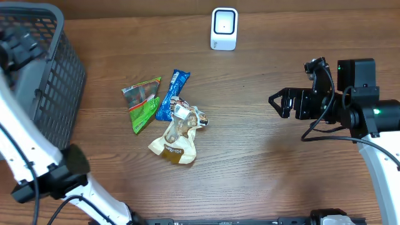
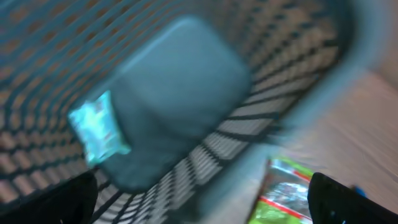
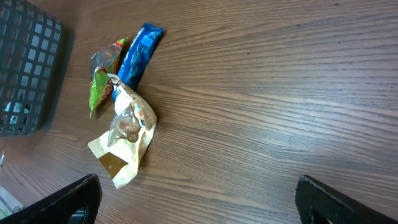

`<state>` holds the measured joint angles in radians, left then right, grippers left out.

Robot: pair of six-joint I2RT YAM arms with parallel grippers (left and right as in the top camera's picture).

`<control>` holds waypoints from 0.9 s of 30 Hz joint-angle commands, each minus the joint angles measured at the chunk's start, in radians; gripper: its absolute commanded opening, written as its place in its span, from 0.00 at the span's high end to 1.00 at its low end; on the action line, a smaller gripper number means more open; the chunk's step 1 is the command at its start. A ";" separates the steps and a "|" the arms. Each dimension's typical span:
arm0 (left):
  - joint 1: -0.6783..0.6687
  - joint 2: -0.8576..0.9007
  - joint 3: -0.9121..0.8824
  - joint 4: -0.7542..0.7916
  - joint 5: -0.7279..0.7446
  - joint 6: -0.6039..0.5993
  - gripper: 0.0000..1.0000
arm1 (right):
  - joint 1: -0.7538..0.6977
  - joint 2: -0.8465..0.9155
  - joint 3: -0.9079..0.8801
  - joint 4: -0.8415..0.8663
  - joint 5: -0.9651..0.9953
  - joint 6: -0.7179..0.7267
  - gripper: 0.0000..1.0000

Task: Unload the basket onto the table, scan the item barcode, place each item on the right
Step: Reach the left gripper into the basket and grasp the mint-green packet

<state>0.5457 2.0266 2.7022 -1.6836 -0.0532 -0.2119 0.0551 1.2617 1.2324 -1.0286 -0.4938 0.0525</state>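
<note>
Three packets lie mid-table: a green packet (image 1: 142,102), a blue bar (image 1: 172,94) and a cream pouch (image 1: 178,134). No barcode can be made out on them. The white scanner (image 1: 224,28) stands at the back edge. My left gripper (image 1: 20,45) hovers over the grey basket (image 1: 59,81). In its blurred wrist view the left gripper (image 2: 202,208) is open and empty, above the basket wall with a teal packet (image 2: 99,127) inside. My right gripper (image 1: 278,101) stands open, well right of the packets; the wrist view shows the right gripper (image 3: 199,202) empty, with the cream pouch (image 3: 127,130) ahead.
The basket (image 3: 28,68) takes up the far left corner. The green packet (image 2: 283,193) lies just outside its wall. The blue bar (image 3: 140,53) and green packet (image 3: 102,84) touch the pouch. Bare wood lies between the packets and my right arm.
</note>
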 commanded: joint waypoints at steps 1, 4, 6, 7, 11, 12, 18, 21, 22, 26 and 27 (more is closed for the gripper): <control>0.082 -0.013 -0.115 -0.006 0.039 -0.039 0.02 | 0.007 -0.003 0.029 0.002 -0.005 0.000 0.00; 0.135 -0.013 -0.254 -0.003 0.001 -0.071 0.02 | 0.008 -0.003 0.029 0.002 -0.005 0.000 0.00; 0.163 -0.013 -0.353 0.027 -0.012 -0.089 0.02 | 0.007 -0.003 0.029 0.002 -0.005 0.000 0.00; 0.175 -0.013 -0.395 0.050 -0.009 -0.089 0.02 | 0.008 -0.003 0.029 0.002 -0.005 0.000 0.00; 0.227 -0.013 -0.589 0.181 -0.010 -0.124 0.01 | 0.007 -0.003 0.029 -0.002 -0.005 -0.003 0.00; 0.237 -0.013 -0.619 0.206 -0.010 -0.127 0.01 | 0.007 -0.003 0.029 -0.005 -0.005 -0.003 0.00; 0.304 -0.013 -0.805 0.385 0.026 -0.170 0.00 | 0.007 -0.003 0.001 0.002 -0.004 -0.004 0.00; 0.339 -0.013 -0.891 0.486 0.029 -0.170 0.00 | 0.007 -0.002 -0.029 0.017 -0.005 -0.003 0.00; 0.344 -0.013 -0.909 0.513 0.024 -0.170 0.00 | 0.007 -0.002 -0.036 0.018 -0.005 -0.003 0.00; 0.347 -0.013 -0.993 0.620 -0.002 -0.180 0.00 | 0.007 0.006 -0.049 0.014 -0.005 -0.003 0.00; 0.347 -0.013 -1.007 0.635 -0.007 -0.190 0.00 | 0.007 0.009 -0.049 0.014 -0.005 -0.003 0.00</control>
<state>0.8845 2.0289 1.7554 -1.0843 -0.0315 -0.3679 0.0551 1.2625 1.1923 -1.0180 -0.4931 0.0525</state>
